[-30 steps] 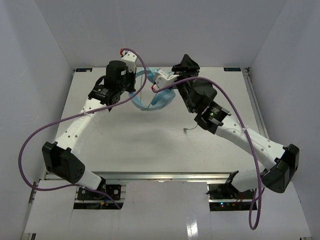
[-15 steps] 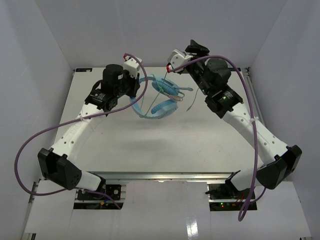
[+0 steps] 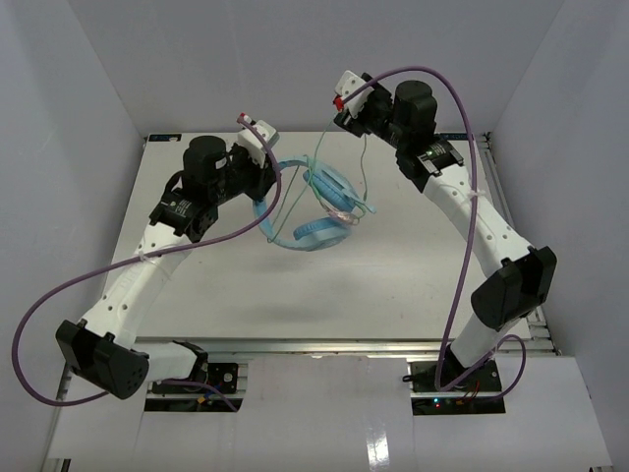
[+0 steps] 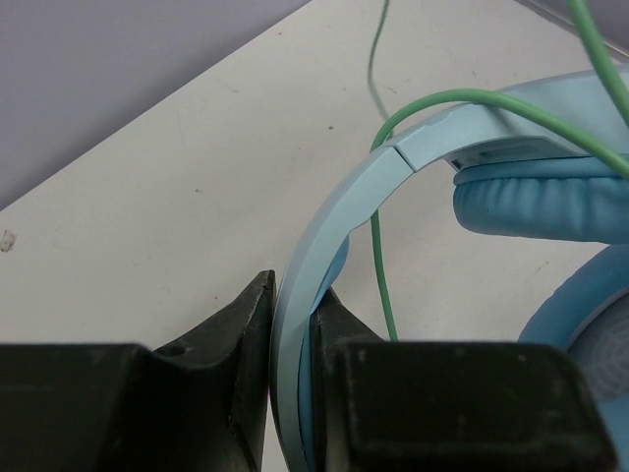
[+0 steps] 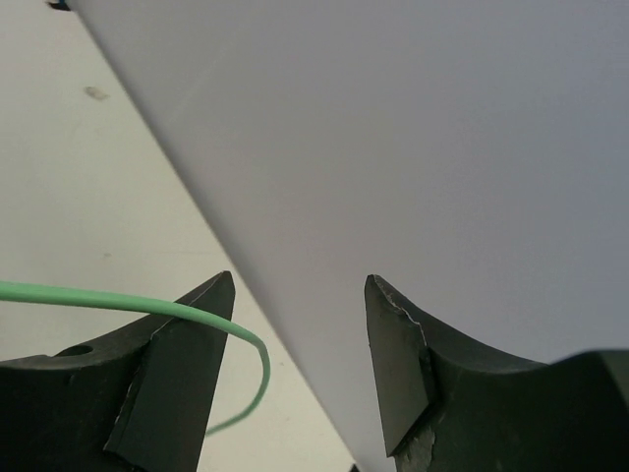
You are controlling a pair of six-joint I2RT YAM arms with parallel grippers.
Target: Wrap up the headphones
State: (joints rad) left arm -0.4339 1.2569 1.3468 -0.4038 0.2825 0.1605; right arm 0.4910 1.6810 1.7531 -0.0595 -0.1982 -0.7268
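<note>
Overhead: white surface (image 3: 393, 285), pale walls (image 3: 295, 59). The headphones (image 3: 319, 231) bow left, cups (image 3: 329, 187) right (cable (image 3: 364, 167) leading right). The left tool (image 4: 292, 295) clamps the headband (image 4: 334, 216); right tool (image 5: 300, 285) wide, cable across one finger.

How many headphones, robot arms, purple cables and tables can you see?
Headphones: 1
Robot arms: 2
Purple cables: 2
Table: 1
Total: 6
</note>
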